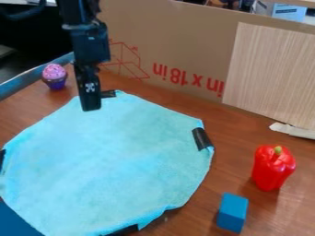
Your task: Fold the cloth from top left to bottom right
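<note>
While the table (pixel 237 133) bore everything, the light-blue cloth (pixel 117 161) lay spread across it, its middle unfolded; the whole diagonal fold seemed left to do. At the cloth's top edge hung the black claw (pixel 95 103), open or closed I couldn't tell.

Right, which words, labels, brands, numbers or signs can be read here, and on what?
"in x 18in", in red, upside down, on the cardboard panel.
White mark on the hand: too blurred to read.
Markings on the blue-and-white box behind the panel: too small to read.
</note>
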Controlling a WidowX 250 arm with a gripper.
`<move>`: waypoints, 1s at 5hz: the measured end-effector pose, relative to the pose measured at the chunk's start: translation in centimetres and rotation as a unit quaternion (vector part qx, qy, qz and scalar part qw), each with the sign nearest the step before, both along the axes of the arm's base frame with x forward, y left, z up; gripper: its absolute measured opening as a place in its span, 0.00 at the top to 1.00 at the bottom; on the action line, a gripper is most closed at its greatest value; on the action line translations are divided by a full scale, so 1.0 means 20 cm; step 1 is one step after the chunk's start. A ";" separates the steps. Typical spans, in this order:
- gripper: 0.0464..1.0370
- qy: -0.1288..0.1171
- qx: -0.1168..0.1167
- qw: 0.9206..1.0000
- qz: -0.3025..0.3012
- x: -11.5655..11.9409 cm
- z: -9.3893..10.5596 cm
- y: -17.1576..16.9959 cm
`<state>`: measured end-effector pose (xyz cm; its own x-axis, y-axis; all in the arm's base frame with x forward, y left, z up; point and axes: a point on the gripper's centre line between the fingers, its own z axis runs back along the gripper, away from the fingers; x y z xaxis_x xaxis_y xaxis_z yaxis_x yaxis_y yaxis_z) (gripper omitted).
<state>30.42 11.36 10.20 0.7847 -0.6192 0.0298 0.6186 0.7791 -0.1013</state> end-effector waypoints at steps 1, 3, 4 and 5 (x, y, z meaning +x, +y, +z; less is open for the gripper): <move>0.04 -0.026 -0.004 1.000 0.016 0.09 0.02 0.09; 0.04 -0.043 0.027 0.999 0.002 0.19 -0.04 0.22; 0.04 -0.077 0.052 0.996 0.000 0.25 -0.04 0.27; 0.04 -0.077 0.051 0.995 0.024 0.30 -0.10 0.33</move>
